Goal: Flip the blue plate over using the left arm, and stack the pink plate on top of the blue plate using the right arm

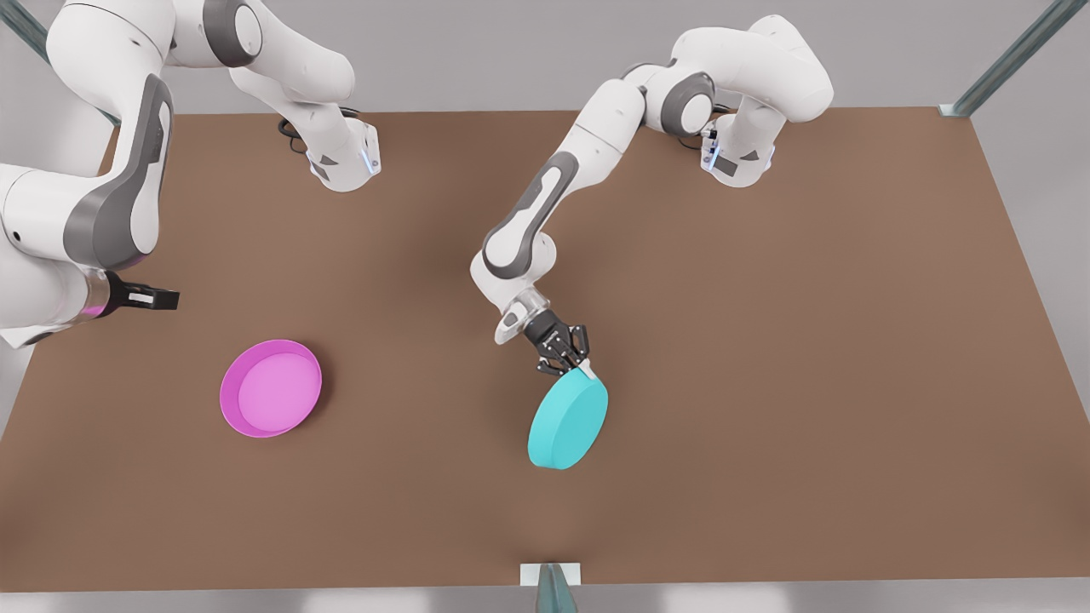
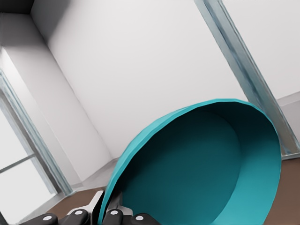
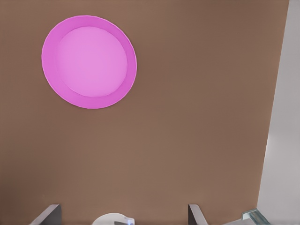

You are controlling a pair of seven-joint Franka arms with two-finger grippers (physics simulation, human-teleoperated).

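- Nearest the front camera, a small white bracket (image 1: 550, 574) with a grey post sits at the near edge of the brown table (image 1: 766, 383); the post is cut off at the frame's edge.
- Two plates are in the scene, one blue and one pink, well apart from each other.
- Held clear of the table right of centre, the blue plate (image 1: 569, 420) is steeply tilted, its flat underside turned toward the front camera and its hollow facing away.
- Gripping that plate's far rim is the left gripper (image 1: 581, 364), fingers clamped on the edge; in the left wrist view the fingers (image 2: 112, 216) are cut off at the frame's edge and the plate's dark hollow (image 2: 201, 168) blocks most of the table.
- On the table's left part, the pink plate (image 1: 271, 388) lies flat with its hollow up; the right wrist view shows it whole (image 3: 89, 62), far from the camera.
- Two white arms are present; the left arm (image 1: 545, 204) reaches from the far side toward the middle.
- Much of the right arm (image 1: 111, 196) is cut off by the front view's left edge, and it waits above the table.
- Beyond the pink plate and apart from it, the right gripper (image 1: 166, 298) shows its black fingers side-on, but the right wrist view shows they are wide apart.
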